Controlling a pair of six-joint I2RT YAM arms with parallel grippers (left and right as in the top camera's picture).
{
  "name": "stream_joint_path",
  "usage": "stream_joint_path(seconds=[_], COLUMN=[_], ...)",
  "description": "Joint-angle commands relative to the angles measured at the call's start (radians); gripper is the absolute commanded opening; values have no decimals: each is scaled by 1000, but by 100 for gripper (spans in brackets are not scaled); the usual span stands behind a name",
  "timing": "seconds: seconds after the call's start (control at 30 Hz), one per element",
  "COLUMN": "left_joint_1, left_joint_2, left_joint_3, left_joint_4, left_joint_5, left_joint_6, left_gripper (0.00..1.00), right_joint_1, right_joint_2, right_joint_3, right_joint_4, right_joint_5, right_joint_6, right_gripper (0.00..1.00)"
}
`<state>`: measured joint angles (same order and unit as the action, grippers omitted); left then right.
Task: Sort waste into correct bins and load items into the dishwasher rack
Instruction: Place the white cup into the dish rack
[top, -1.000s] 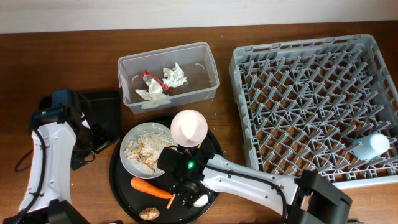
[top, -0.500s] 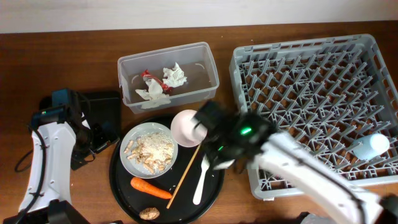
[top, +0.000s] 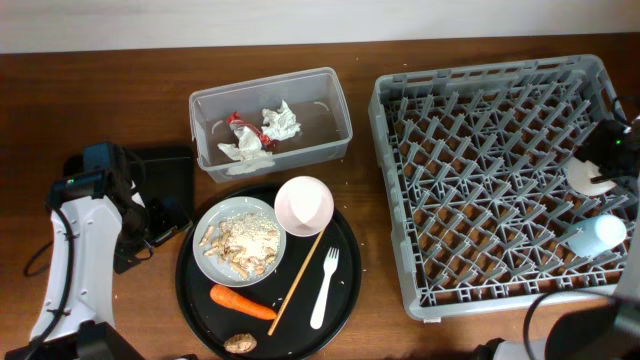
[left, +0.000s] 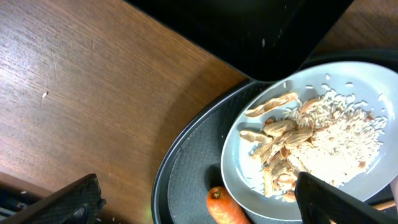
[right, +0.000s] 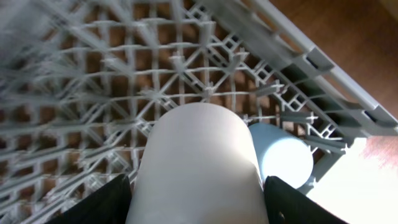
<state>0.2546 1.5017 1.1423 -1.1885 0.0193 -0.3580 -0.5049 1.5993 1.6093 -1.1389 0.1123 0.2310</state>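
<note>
Swung away from the round tray (top: 350, 262), the right gripper (right: 199, 208) hangs at the 3 o'clock edge of the dishwasher rack (right: 323, 68), clenched around a smooth white cup (right: 199, 155) whose long axis runs out along the fingers. Beyond it, at 4 o'clock, a light blue cup (right: 281, 155) lies on the pegs. The left gripper (left: 199, 202) is spread wide to the left of the plate-bowl (left: 245, 177).

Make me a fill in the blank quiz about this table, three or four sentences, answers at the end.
The right tool holds the white cup over the dishwasher ____.
The red wrapper lies in the clear plastic ____.
The white fork lies beside the wooden ____.
The carrot lies on the round ____ tray.
Missing words: rack, tub, stick, black.
</note>
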Motion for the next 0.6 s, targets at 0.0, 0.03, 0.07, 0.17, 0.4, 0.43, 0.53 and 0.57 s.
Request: stream_joint_path(seconds=[0.0,0.03,0.07,0.17,0.4,0.43,0.53,0.57], left_joint_1=[3,3,3,3,3,3,3,3], left_joint_2=[-8,-8,-8,-8,-8,-8,-8,-8], left_joint_3=[-2,-2,-2,-2,-2,-2,-2,-2], left_joint_4=[0,-1,0,-2,-1,-1,-2,-2], left_joint_5=[0,0,0,0,0,0,0,0], left_joint_6=[15,15,15,15,15,15,15,15], left_gripper=[99,99,99,99,99,99,99,99], right_joint_1=[-36,-41,-41,-48,-71,-71,-72,-71], right_joint_2=[85,120,144,191,240,252,271,272], right_joint_3=[22,22,22,22,19,19,19,19], right_joint_4=[39,67,90,150,171,172,188,190], right_joint_5=[1,1,1,5,0,-3,-3,-3], right_joint_6=[-10,-10,-10,-10,-10,-10,-10,-10], right_gripper=[69,69,69,68,68,69,70,80])
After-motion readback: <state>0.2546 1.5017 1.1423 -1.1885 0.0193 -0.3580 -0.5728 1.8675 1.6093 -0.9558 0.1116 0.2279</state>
